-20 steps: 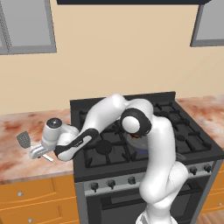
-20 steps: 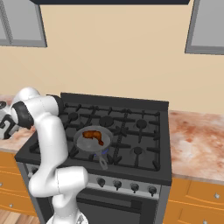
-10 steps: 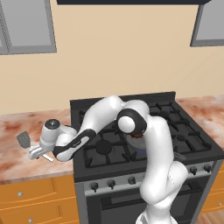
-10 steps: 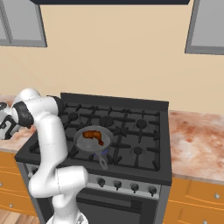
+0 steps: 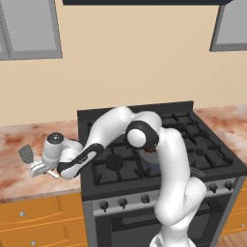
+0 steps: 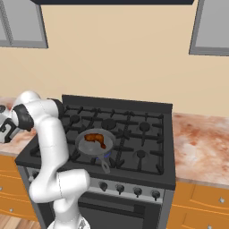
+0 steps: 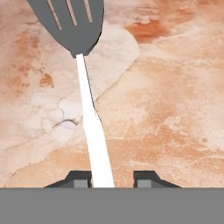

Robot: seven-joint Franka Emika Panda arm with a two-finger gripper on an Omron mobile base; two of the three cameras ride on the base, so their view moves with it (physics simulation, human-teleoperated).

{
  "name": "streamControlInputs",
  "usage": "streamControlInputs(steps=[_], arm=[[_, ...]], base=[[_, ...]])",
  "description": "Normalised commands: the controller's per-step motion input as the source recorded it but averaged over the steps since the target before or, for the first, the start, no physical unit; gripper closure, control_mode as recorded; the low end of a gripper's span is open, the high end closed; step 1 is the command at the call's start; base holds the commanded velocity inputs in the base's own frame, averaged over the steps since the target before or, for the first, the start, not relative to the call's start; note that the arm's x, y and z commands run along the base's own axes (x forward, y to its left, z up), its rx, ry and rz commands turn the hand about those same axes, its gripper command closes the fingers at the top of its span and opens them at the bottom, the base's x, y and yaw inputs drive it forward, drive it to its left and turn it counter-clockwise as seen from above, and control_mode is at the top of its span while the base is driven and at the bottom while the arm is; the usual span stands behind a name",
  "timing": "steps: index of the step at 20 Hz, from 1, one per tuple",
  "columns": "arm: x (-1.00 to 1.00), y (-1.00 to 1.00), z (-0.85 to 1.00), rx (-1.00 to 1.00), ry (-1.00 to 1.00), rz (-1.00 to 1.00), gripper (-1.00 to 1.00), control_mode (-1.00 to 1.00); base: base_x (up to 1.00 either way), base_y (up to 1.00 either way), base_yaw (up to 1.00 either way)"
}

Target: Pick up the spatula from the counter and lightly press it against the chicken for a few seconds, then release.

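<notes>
The spatula (image 7: 89, 113) lies flat on the marbled counter (image 7: 175, 109). Its grey slotted head (image 7: 72, 24) is far from me and its white handle runs back between my fingertips (image 7: 81, 178). My gripper (image 7: 113, 178) is open and straddles the handle's end, low over the counter. In the left base view the gripper (image 5: 36, 169) is left of the stove, with the spatula head (image 5: 25, 154) just beyond it. The chicken (image 6: 95, 137) sits in a grey pan (image 6: 82, 145) on the front middle burner.
The black gas stove (image 6: 134, 129) stands right of the spatula, with raised grates. The pan's handle (image 6: 105, 166) sticks out toward the stove front. More counter (image 6: 201, 147) lies to the stove's right. My own arm (image 5: 111, 130) arches across the stove's left side.
The hand has eased slightly left and down toward the counter over the spatula handle. The spatula, pan and chicken have not moved.
</notes>
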Motion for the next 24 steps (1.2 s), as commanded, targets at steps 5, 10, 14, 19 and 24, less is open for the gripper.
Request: streamControlInputs(steps=[5,10,14,19,24], arm=[[0.00,0.00,-0.05,0.00,0.00,0.00,1.00,-1.00],[-0.01,0.00,-0.01,0.00,0.00,0.00,1.00,-1.00],[-0.24,-0.08,0.16,0.00,-0.05,0.00,1.00,-1.00],[-0.39,-0.24,0.34,0.00,-0.07,-0.04,1.00,-1.00],[-0.41,-0.29,0.36,0.00,-0.08,-0.05,1.00,-1.00]], base=[[0.00,0.00,0.00],[0.00,0.00,0.00],[0.00,0.00,0.00],[0.00,0.00,0.00],[0.00,0.00,0.00]])
